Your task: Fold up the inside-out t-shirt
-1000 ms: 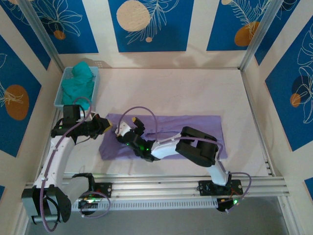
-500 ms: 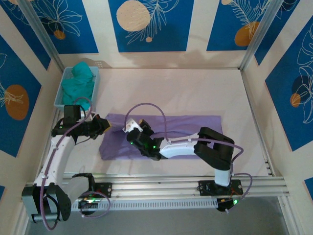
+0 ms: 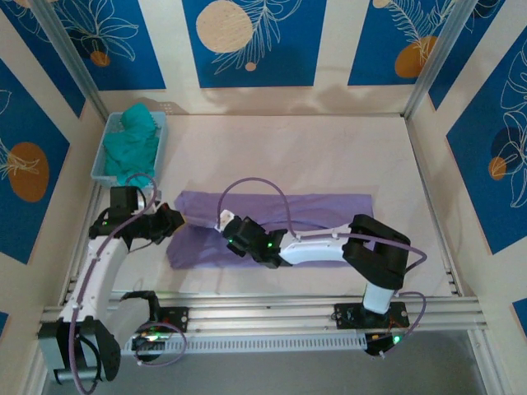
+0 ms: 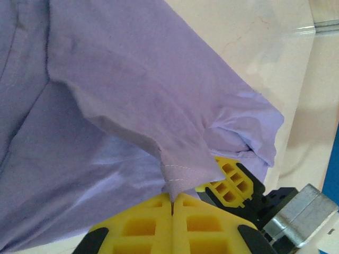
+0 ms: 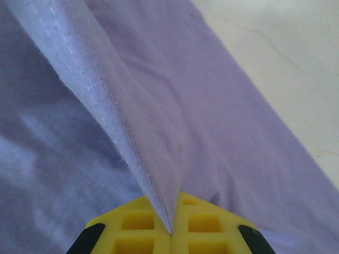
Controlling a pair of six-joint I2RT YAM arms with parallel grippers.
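- At the upper left of the top view, a teal-green garment (image 3: 132, 141) is lying in a light blue tray (image 3: 100, 167). It is not part of my work.
- Below it, at the left of the frame, my left gripper (image 3: 173, 220) is sitting at the left end of the inside-out t-shirt (image 3: 321, 206). In the left wrist view the jaws are closed and are pinching a stitched edge of the lavender cloth at the bottom centre.
- Just to the right, near the frame's centre, my right gripper (image 3: 224, 222) is pinching the shirt a little above the table. In the right wrist view its yellow pads (image 5: 132, 219) are pressing together on a raised ridge of cloth.
- The shirt is lying flat as a long band on the table (image 3: 288, 152), running from my two grippers toward the right of centre.
- I am judging the task to be about halfway. The narrow band suggests that the lengthwise fold is done. The fold across, bringing the left end over to the right, is not yet made.
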